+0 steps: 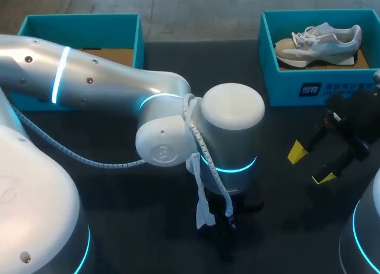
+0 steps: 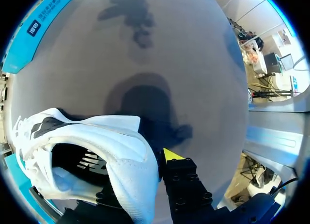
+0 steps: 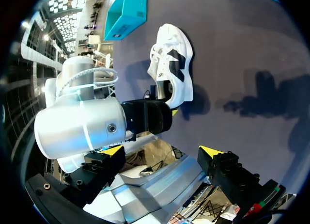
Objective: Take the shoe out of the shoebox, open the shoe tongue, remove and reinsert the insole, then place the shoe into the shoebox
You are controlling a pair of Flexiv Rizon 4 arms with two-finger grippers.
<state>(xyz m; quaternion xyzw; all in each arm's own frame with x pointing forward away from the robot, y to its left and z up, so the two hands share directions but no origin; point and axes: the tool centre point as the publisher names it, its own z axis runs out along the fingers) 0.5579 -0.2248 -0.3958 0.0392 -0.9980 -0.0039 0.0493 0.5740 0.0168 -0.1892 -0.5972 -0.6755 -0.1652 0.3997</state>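
Head view: left arm (image 1: 231, 131) hides the shoe (image 2: 121, 151) the left gripper (image 2: 147, 168) clamps; right gripper (image 1: 310, 165) gapes empty.

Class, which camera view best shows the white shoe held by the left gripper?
The right wrist view: the whole shoe shows, with the left gripper at its heel. The left wrist view shows only part of the shoe, close up. In the head view the left arm hides nearly all of it.

Head overhead; wrists seemingly share shoe (image 3: 172, 64).
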